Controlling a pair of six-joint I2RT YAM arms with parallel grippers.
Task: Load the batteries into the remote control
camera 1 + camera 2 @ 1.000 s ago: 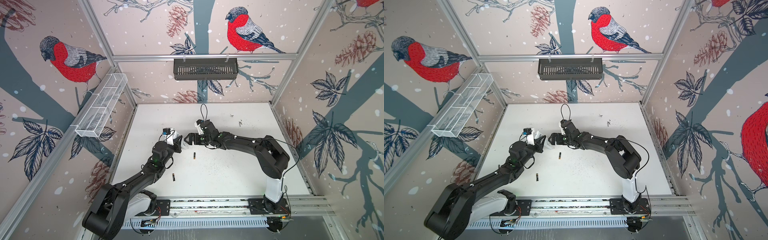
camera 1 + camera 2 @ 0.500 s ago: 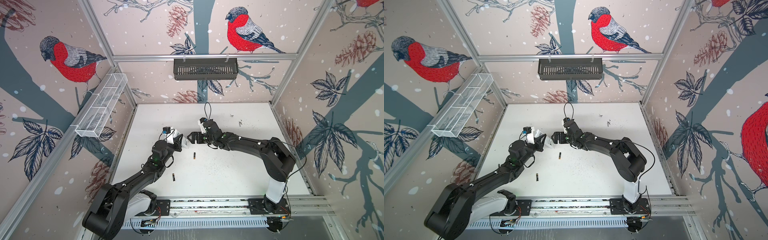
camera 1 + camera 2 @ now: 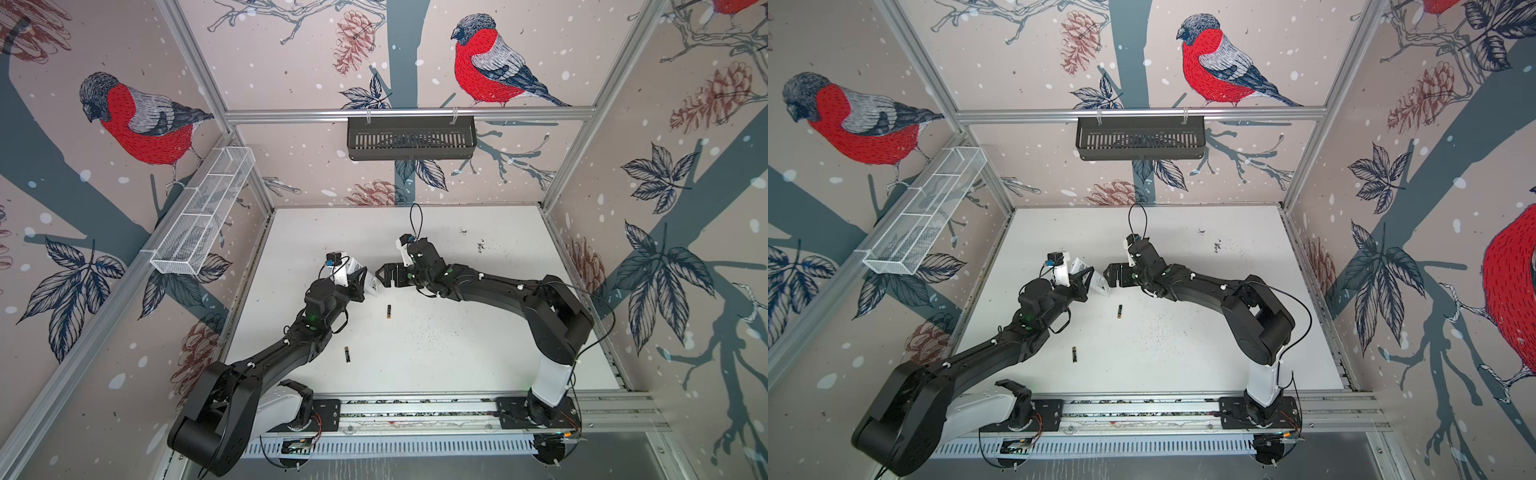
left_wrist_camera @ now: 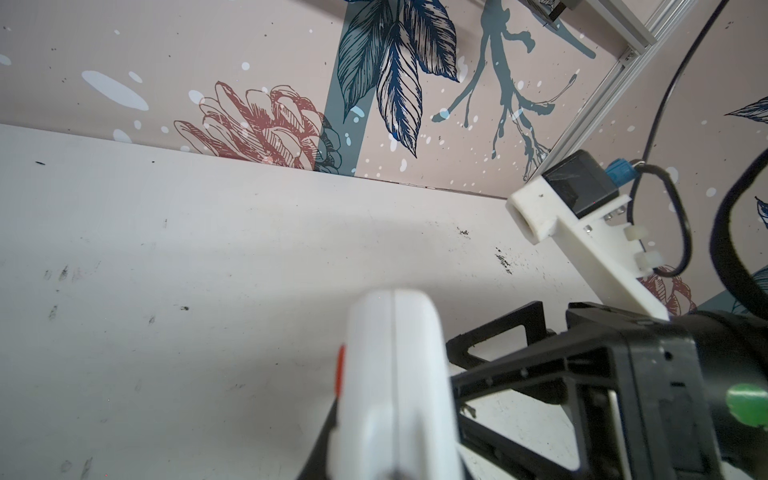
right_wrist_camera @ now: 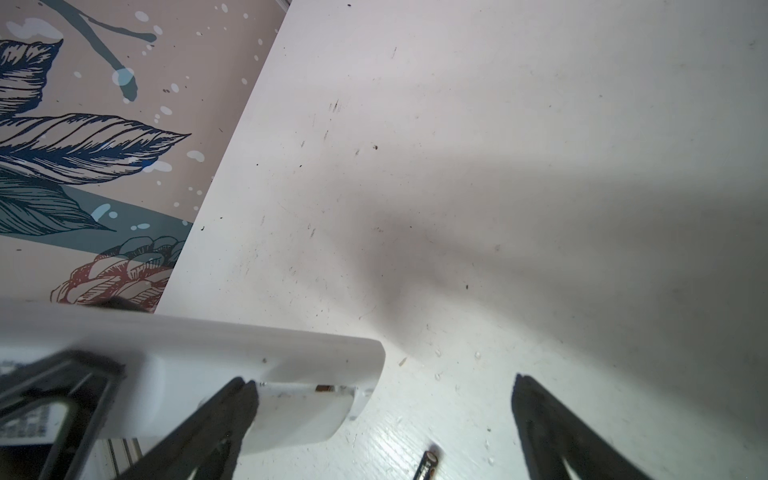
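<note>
Barely changed: right end effector [image 5: 382,379] shifted slightly, jaws still wide apart at the free end of the remote control [image 4: 395,374], clamped aloft by the left end effector [image 3: 360,283]; both batteries [image 3: 389,311] remain on desk [image 3: 457,353], so loading not begun

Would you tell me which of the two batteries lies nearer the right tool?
The battery close by the right tool; the other battery lies farther off, beside the left arm.
</note>
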